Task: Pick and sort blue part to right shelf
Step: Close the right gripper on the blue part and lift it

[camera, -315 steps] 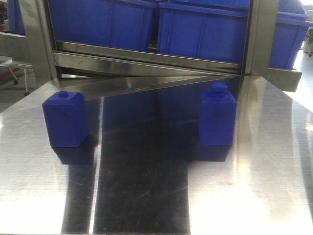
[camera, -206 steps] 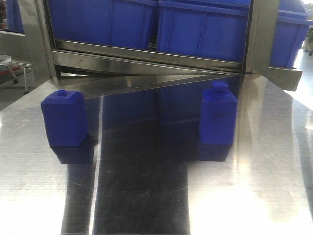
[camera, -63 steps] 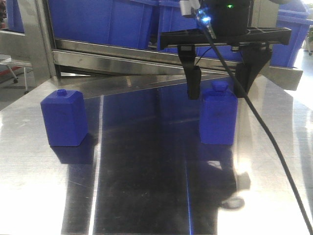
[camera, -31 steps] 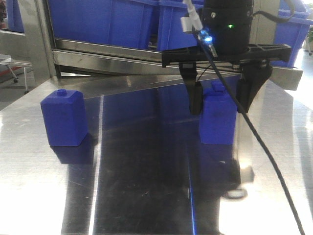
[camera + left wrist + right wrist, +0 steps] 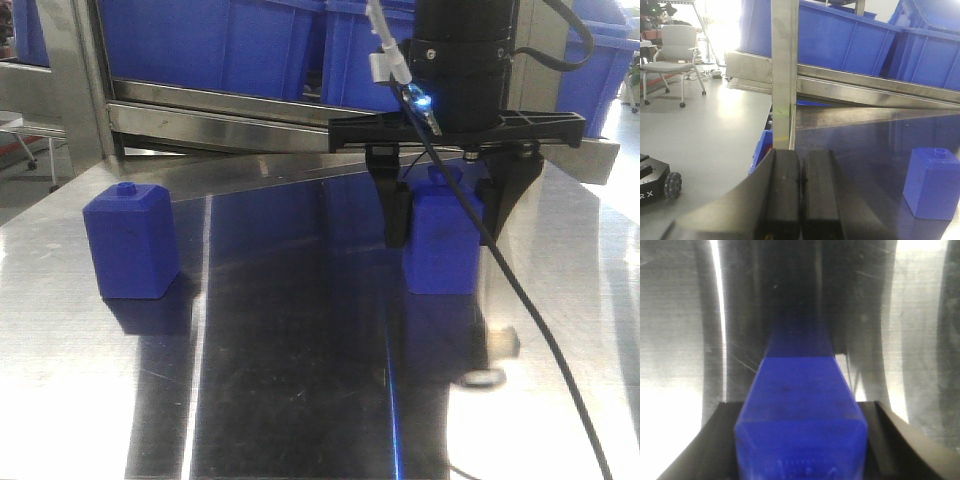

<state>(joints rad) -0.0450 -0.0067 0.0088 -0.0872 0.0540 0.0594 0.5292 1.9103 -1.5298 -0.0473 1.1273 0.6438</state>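
Cap (image 5: 440, 176) sits chunky atop the tall, square-bodied, matte blue part (image 5: 440, 250)

my right gripper (image 5: 446, 228) is matte black: a flat crossbar (image 5: 540, 121), two tapered fingers (image 5: 397, 222), a glowing blue led (image 5: 418, 97), a thin black cable (image 5: 541, 345). my left gripper (image 5: 800, 165) has black pads (image 5: 782, 192) too.

Tall matte blue bottle-shaped block (image 5: 800, 410): cap blurred, cropped by right wrist view's lower edge; front view, flanks partly hidden behind black fingers (image 5: 397, 215) of right gripper (image 5: 446, 230).
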